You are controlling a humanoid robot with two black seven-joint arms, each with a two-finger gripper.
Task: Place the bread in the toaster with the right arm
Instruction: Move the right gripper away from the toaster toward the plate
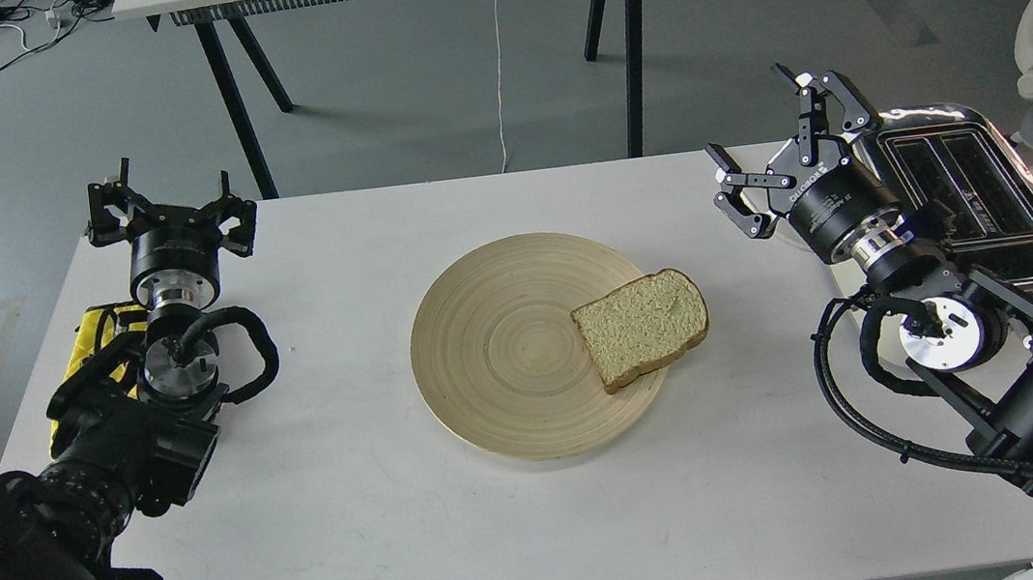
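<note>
Head view, items as they lie. Tabletop (pixel 360 541): flat, matte white, rectangular. Plate (pixel 494 351): round, pale wood, fine concentric rings, at centre. Bread (pixel 642 326): one soft, porous tan slice with darker crust, flat on the plate's right rim and overhanging it; rounded top points right and slightly away from me, long axis running the same way. Toaster (pixel 966 180): boxy, shiny chrome top, two black slots running front to back, at the far right of the tabletop. My right fingers (pixel 778 148): black metal, spread wide, empty, just left of the toaster, well apart from the bread. My left fingers (pixel 169 208): black, spread, empty, at far left beside yellow fabric (pixel 98 333).
</note>
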